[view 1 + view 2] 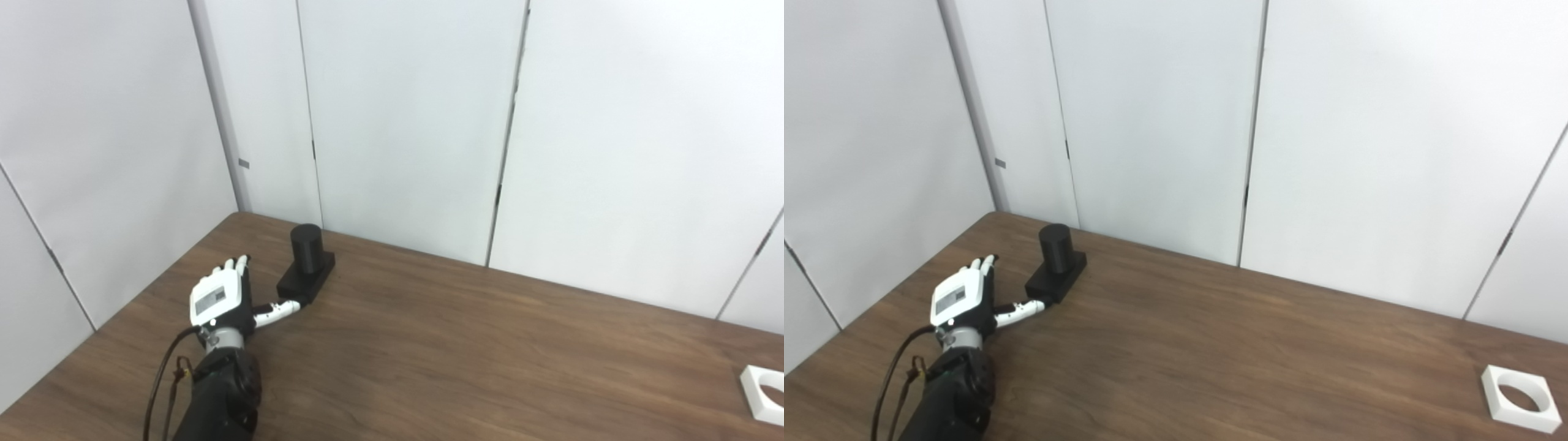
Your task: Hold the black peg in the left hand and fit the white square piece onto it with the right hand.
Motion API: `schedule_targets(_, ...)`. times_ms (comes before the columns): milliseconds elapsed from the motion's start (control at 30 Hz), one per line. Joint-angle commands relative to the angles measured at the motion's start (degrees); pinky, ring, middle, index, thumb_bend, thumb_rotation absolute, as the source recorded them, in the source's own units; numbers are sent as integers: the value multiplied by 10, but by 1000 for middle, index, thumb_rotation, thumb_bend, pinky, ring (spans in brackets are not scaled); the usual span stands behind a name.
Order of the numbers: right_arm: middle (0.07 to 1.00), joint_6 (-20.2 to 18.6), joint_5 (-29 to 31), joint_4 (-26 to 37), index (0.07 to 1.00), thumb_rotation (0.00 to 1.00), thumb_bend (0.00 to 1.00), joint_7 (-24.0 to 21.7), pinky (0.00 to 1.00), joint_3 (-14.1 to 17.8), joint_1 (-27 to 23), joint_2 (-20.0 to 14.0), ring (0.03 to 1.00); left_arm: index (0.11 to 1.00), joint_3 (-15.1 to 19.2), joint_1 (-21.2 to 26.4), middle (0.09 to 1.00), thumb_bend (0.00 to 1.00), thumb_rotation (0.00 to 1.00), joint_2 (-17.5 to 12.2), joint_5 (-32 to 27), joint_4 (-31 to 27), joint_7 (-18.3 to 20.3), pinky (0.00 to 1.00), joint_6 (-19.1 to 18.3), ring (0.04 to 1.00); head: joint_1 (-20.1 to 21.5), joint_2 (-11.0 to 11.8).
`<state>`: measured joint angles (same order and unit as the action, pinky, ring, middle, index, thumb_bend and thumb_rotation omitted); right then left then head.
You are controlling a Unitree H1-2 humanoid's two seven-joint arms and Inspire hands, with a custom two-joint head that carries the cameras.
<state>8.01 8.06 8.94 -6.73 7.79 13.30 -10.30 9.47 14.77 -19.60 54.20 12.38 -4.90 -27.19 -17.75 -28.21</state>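
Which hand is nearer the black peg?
Left. The left hand is open beside the black peg, thumb at its base. The right hand is out of view.

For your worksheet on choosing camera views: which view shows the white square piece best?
The right eye view: the whole white square piece shows, round hole included, lying on the table. In the left eye view the picture's right edge cuts it off, leaving only part of it.

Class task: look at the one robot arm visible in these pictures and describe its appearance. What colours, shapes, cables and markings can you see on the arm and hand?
The left hand has a white back plate bearing a grey rectangular label, with black sides. Its fingers and thumb are white with dark segments. A silver metal cuff forms the wrist, above a bulky black forearm. A dark cable loops from the wrist down alongside the forearm. The right hand is out of view.
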Motion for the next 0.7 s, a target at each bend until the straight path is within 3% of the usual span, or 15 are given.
schedule_targets(0, 1000, 6, 16, -26, 1000, 1000, 546, -4, 1000, -13, 22, 24, 1000, 926, -8, 45, 967, 981, 661, -21, 12, 13, -22, 971, 3, 974, 1, -1)
schedule_targets(167, 1000, 12, 1, -28, 1000, 1000, 610, 0, 1000, -14, 23, 22, 1000, 911, -21, 71, 974, 1000, 692, -22, 21, 55, -8, 999, 3, 984, 2, -2)
schedule_targets(367, 1000, 11, 4, -25, 1000, 1000, 622, 2, 1000, -13, 25, 23, 1000, 877, -31, 86, 933, 1000, 714, -14, 50, 94, -16, 955, 3, 946, 5, -3)
schedule_targets(667, 1000, 1, 10, -19, 1000, 1000, 615, -2, 1000, -14, 25, 22, 1000, 859, -59, 90, 919, 1000, 729, -15, 16, 114, -39, 932, 3, 930, 5, -3)
